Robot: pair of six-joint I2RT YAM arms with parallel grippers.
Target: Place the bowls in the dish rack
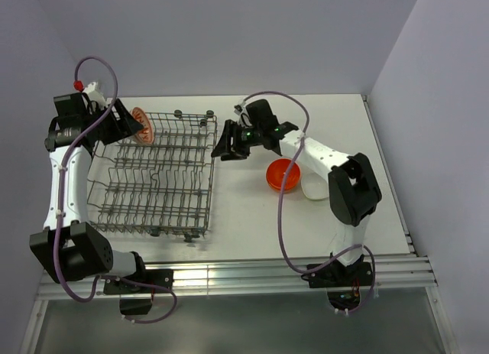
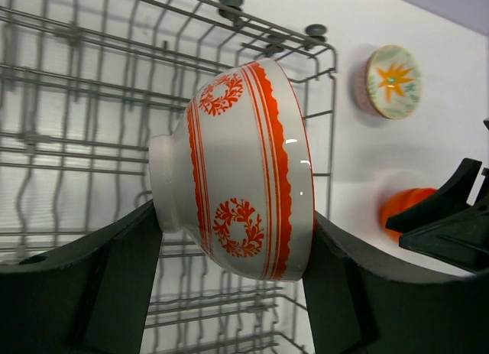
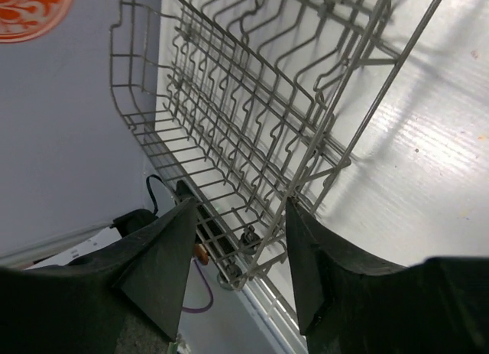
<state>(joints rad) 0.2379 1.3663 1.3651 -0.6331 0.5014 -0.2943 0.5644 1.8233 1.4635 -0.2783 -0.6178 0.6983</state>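
Patience: lower bowl, pinched rim-to-foot by left end effector, edgewise between dish rack tines; keep right end effector, spread and empty, clear.

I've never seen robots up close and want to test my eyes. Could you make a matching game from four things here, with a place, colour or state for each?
Things:
1. patterned bowl
2. orange bowl
3. dish rack
4. right end effector

Descriptions:
A. open, holding nothing
B. grey wire
C. resting on the table
D. gripped by the left end effector

Pairs: 1-D, 2-C, 3-B, 4-A
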